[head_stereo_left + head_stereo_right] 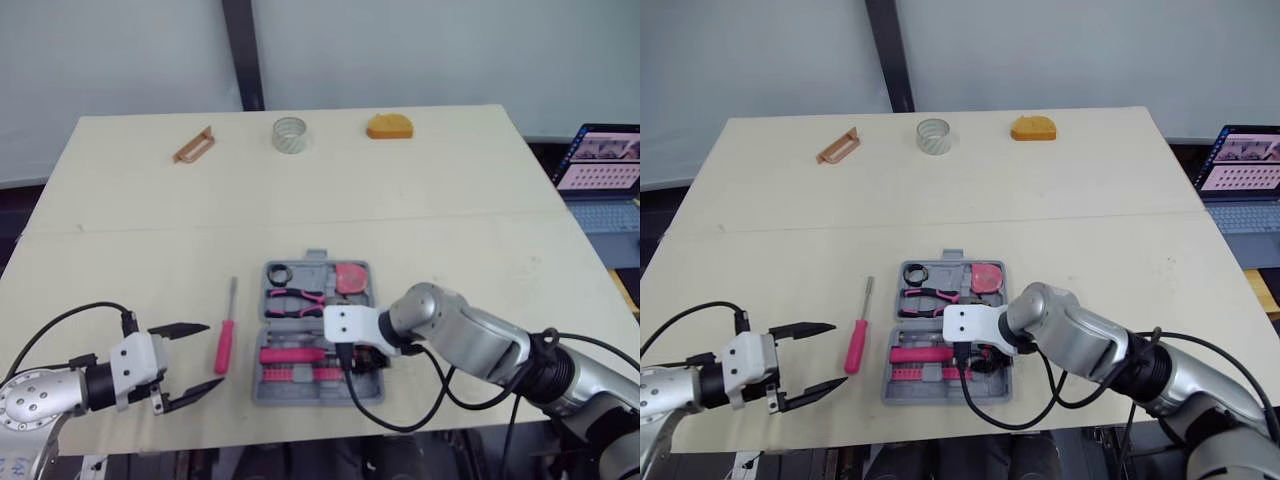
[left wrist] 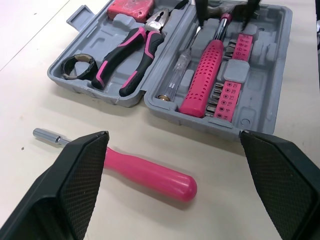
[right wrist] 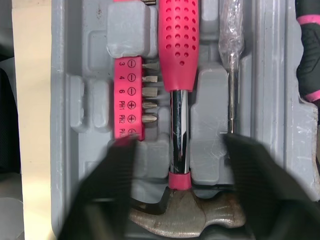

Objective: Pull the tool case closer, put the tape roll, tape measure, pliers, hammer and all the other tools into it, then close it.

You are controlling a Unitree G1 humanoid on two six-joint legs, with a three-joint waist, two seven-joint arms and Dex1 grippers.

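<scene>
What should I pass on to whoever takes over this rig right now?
Left pincer: open, by the pink-handled screwdriver on the table.
Right pincer: open, straddling the shaft of the pink-handled hammer in the grey plastic tool case.
Case: open, near the table's front edge, holding the hammer, pink-and-black pliers, red tape measure, black tape ring, clear-handled tester and pink bit strip.
To do: put the screwdriver, lying left of the case, inside; close the lid.
A clear tape roll, a brown holder and an orange block sit at the far edge; I cannot tell if they belong.
</scene>
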